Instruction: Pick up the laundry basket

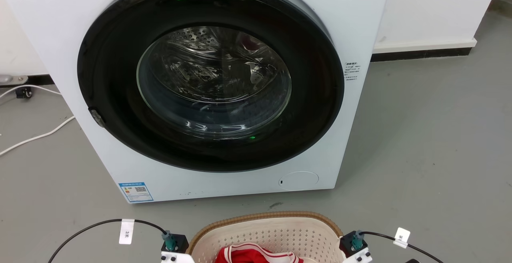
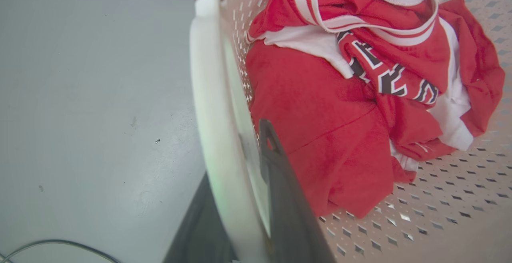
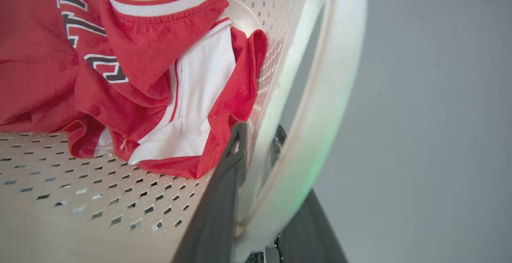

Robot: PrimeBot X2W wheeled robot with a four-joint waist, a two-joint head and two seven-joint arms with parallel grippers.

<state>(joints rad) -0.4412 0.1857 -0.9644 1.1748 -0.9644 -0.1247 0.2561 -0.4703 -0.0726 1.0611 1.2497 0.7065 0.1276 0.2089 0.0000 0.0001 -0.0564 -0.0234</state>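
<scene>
The laundry basket (image 1: 276, 231) is a cream perforated tub with a brown woven-look rim, standing on the floor at the bottom middle of the head view. A red and white jersey (image 1: 248, 255) lies inside it. In the left wrist view my left gripper (image 2: 240, 151) straddles the basket's white side handle (image 2: 208, 95): one dark finger (image 2: 276, 167) is inside the wall, the other outside, pressed against it. My right gripper (image 3: 260, 135) clamps the opposite white handle (image 3: 332, 95) the same way, one finger (image 3: 228, 175) inside beside the jersey (image 3: 40, 75).
A white front-loading washing machine (image 1: 352, 15) with a round dark glass door (image 1: 208, 79), shut, stands just beyond the basket. A white cable (image 1: 36, 135) lies on the grey floor at the left. A white wall with a dark baseboard (image 1: 424, 51) runs at the back right.
</scene>
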